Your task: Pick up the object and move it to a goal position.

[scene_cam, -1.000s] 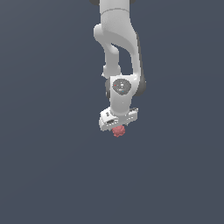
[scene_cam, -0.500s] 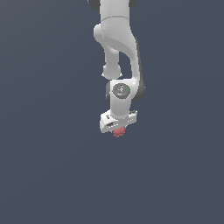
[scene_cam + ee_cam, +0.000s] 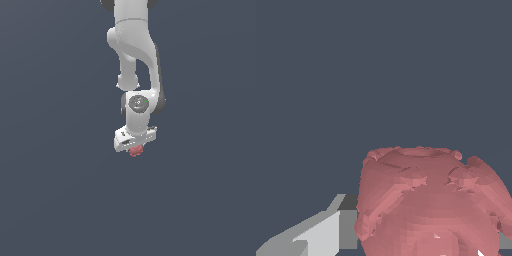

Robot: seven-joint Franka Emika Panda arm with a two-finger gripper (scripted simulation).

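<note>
The object (image 3: 135,151), a small bumpy red-pink lump, sits right under the white hand of my arm in the exterior view, between the fingertips. My gripper (image 3: 135,149) points down and is shut on it. In the wrist view the object (image 3: 426,205) fills the near part of the picture, with one grey-white finger (image 3: 321,235) pressed beside it. The other finger is hidden behind the lump. No goal marker shows in either view.
A plain dark grey-blue surface (image 3: 50,200) fills both views around the arm. The white arm links (image 3: 135,45) rise above the hand to the picture's top edge.
The hand and the object have sunk very slightly over the last second. The grip looks the same.
</note>
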